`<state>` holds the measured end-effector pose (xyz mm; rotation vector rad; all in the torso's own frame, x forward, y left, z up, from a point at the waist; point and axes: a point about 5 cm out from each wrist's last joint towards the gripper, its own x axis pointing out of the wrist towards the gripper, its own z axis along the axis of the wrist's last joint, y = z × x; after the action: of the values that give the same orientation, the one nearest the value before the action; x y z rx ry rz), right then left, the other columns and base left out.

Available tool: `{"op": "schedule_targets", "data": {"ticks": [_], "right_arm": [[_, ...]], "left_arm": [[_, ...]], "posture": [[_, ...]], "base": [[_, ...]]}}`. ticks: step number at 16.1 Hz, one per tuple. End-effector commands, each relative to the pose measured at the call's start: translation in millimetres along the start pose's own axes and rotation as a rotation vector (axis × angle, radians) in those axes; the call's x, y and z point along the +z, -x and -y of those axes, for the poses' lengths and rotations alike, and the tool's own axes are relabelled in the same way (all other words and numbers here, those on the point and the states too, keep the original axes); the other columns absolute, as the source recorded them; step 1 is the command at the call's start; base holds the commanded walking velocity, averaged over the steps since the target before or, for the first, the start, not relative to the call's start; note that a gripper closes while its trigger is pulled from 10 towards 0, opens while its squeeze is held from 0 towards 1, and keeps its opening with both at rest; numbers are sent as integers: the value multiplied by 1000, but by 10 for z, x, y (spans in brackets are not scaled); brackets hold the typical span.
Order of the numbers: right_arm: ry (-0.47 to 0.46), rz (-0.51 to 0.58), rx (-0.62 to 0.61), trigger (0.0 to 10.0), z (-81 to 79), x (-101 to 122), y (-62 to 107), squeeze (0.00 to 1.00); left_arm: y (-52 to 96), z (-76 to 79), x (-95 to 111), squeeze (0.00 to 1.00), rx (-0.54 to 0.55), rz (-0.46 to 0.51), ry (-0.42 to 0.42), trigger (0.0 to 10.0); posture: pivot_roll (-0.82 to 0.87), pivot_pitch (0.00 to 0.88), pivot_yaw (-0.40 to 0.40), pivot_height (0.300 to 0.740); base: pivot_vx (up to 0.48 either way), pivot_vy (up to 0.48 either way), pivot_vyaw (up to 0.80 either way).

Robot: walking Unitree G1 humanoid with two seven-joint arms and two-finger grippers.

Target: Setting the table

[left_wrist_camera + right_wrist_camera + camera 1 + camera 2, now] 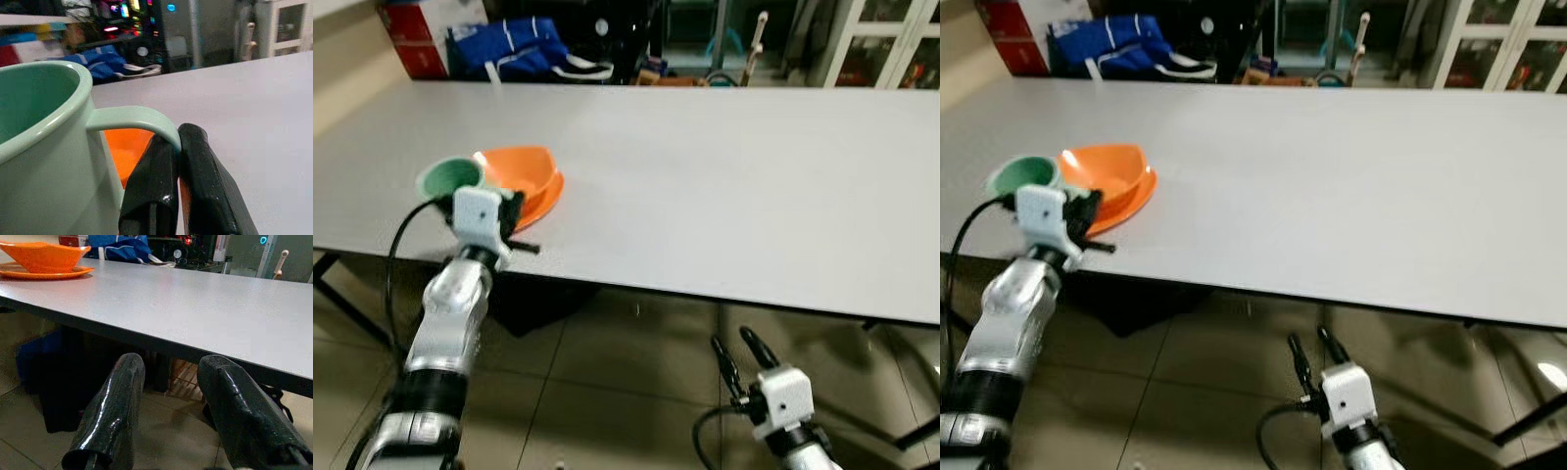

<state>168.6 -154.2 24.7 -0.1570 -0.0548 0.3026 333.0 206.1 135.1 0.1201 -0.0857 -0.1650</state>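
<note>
In the left eye view, the grey table (724, 186) is taking up most of the scene. The orange bowl (524, 181) is sitting near the table's front edge, close to its left end. The green mug (450, 176) is being held right beside the bowl, on the side toward that left end. The left gripper (509, 217) is reaching up over the table's front edge, just in front of the bowl and mug. The right gripper (736, 360) is hanging below the table's edge, over the tiled floor (607, 392), doing nothing.

The right eye view is showing the same layout: mug and bowl side by side at the table's near left corner, the rest of the tabletop carrying nothing.

In the left wrist view, the two black fingers (151, 196) are pressing together on the mug's handle (132, 120), so this hand is pinching the mug, with the bowl showing orange behind it.

In the right wrist view, the fingers (112, 416) are standing apart with nothing between them, below the table's edge.

Judging from this, setting is only beginning: the bowl is on the table and the mug is still in the left gripper, while further places and any cutlery appear to be waiting.
</note>
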Motion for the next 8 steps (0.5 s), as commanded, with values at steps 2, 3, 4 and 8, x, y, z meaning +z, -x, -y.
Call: {"op": "schedule_targets", "data": {"ticks": [2, 3, 4, 8], "right_arm": [[2, 28, -8, 10000, 14, 50, -8, 0], [2, 28, -7, 10000, 11, 48, -4, 0], [2, 26, -6, 10000, 9, 42, 7, 0], [0, 18, -4, 10000, -7, 29, 12, 0]], "left_arm": [[-121, 23, 58, 0, -51, -4, 3, 0], [-184, 31, 82, 0, -62, -9, 1, 0], [-293, 15, 175, 0, -81, 7, -28, 0], [-457, 21, 459, 0, -139, 77, -108, 0]], "posture": [[-241, 0, 102, 740], [-243, 0, 106, 740], [-248, 0, 109, 740], [-246, 0, 114, 740]], "base": [[0, 0, 0], [0, 0, 0], [0, 0, 0], [0, 0, 0]]}}
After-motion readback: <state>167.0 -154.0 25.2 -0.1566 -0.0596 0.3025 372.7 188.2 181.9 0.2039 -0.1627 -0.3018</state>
